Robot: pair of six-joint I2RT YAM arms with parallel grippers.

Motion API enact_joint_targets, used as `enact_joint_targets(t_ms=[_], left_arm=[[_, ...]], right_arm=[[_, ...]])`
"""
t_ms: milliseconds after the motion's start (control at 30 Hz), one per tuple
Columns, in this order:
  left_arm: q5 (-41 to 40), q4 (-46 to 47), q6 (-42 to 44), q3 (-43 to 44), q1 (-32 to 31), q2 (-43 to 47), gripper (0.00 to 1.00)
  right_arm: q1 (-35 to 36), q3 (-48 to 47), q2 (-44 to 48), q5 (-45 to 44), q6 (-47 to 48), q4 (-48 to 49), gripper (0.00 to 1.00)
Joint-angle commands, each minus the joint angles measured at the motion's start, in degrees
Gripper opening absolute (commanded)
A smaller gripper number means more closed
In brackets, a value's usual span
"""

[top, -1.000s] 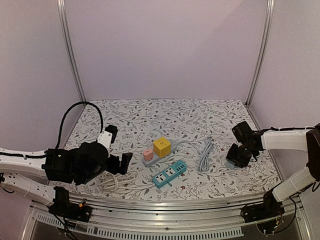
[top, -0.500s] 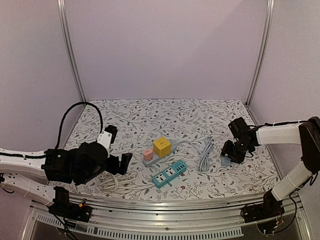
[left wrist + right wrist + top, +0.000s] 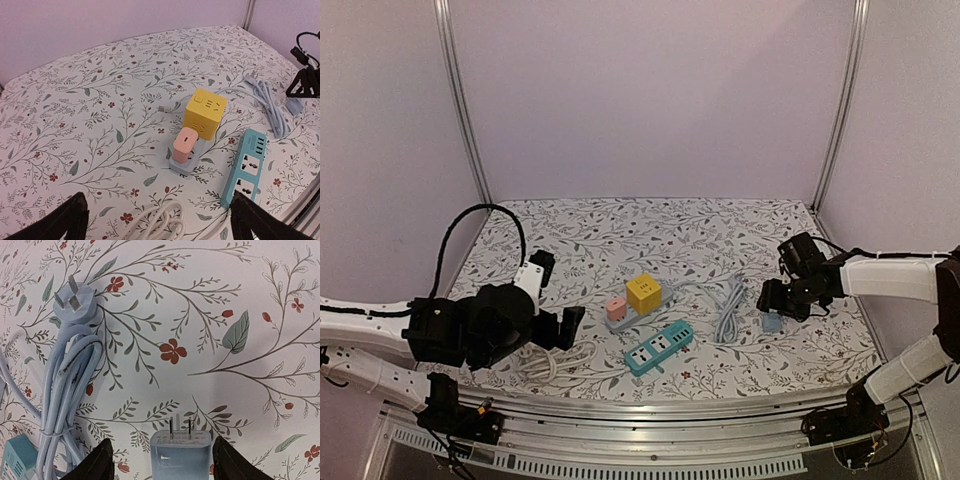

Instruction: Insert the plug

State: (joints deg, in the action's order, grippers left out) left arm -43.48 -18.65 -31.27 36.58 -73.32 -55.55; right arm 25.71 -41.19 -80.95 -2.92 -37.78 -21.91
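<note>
The plug (image 3: 181, 455) is a light-blue charger block with two prongs, lying flat on the flowered table (image 3: 620, 230) at the right. My right gripper (image 3: 165, 462) is open and straddles it, with a gap showing on each side. From above, the right gripper (image 3: 778, 298) hovers just over the plug (image 3: 772, 322). A teal power strip (image 3: 659, 347) lies at the centre front. Behind it a grey strip (image 3: 638, 315) carries a yellow cube socket (image 3: 644, 293) and a pink adapter (image 3: 616, 308). My left gripper (image 3: 558, 292) is open and empty at the left.
A bundled pale-blue cable (image 3: 730, 310) with a three-pin plug (image 3: 75, 305) lies between the strips and my right gripper. A coiled white cable (image 3: 160, 225) sits under my left gripper (image 3: 162, 220). Metal posts and lilac walls enclose the table.
My right gripper's jaws have spread apart and the arm has shifted slightly left. The light-blue plug now rests on the table between them. The left arm is still.
</note>
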Motion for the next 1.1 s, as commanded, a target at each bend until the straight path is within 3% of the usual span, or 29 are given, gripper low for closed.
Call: enact_joint_targets(t_ms=[0, 700, 867, 1067], left_arm=[[0.8, 1.1, 0.6, -0.9, -0.1, 1.1, 0.99], [1.1, 1.5, 0.8, -1.2, -0.1, 1.2, 0.98], [2.5, 2.9, 1.8, -1.3, -0.1, 1.0, 0.98], [8.1, 9.7, 4.3, -1.4, 0.0, 1.4, 0.99]], right_arm=[[1.5, -2.7, -4.3, -7.2, 0.0, -3.6, 0.66], [2.2, -2.9, -8.7, -4.1, 0.2, -1.9, 0.30], [2.2, -1.1, 0.0, 3.2, -1.2, 2.1, 0.27], [2.2, 2.1, 13.8, 11.3, -9.7, 11.3, 0.26]])
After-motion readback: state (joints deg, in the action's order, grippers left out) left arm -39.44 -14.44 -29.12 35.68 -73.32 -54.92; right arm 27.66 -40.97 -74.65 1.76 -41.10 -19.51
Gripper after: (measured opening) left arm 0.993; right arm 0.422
